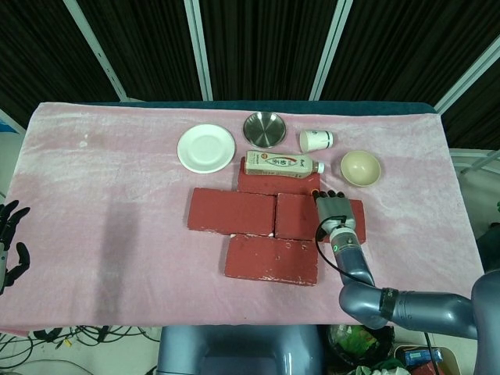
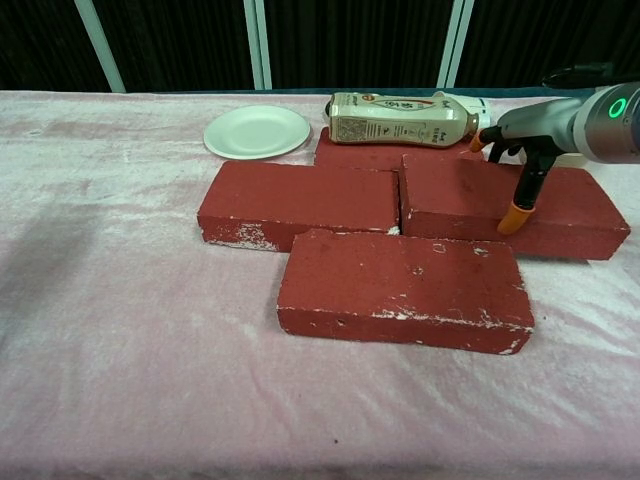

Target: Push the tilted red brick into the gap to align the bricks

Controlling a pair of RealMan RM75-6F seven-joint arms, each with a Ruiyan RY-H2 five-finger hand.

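Observation:
Several red bricks lie on the pink cloth. In the middle row a left brick (image 1: 232,211) (image 2: 300,198) and a right brick (image 1: 301,216) (image 2: 470,195) meet end to end at a thin seam. My right hand (image 1: 334,209) (image 2: 520,140) rests on the right brick's top with its fingers spread, and one orange fingertip (image 2: 513,216) is at the brick's front side. A front brick (image 1: 271,259) (image 2: 405,292) lies slightly tilted against the row. A back brick (image 1: 273,184) (image 2: 372,153) shows partly behind the row. My left hand (image 1: 9,242) hangs off the table's left edge, fingers apart, holding nothing.
A bottle (image 1: 283,163) (image 2: 400,117) lies on its side over the back brick. Behind it stand a white plate (image 1: 205,147) (image 2: 257,131), a steel dish (image 1: 264,128), a tipped paper cup (image 1: 316,141) and a cream bowl (image 1: 360,167).

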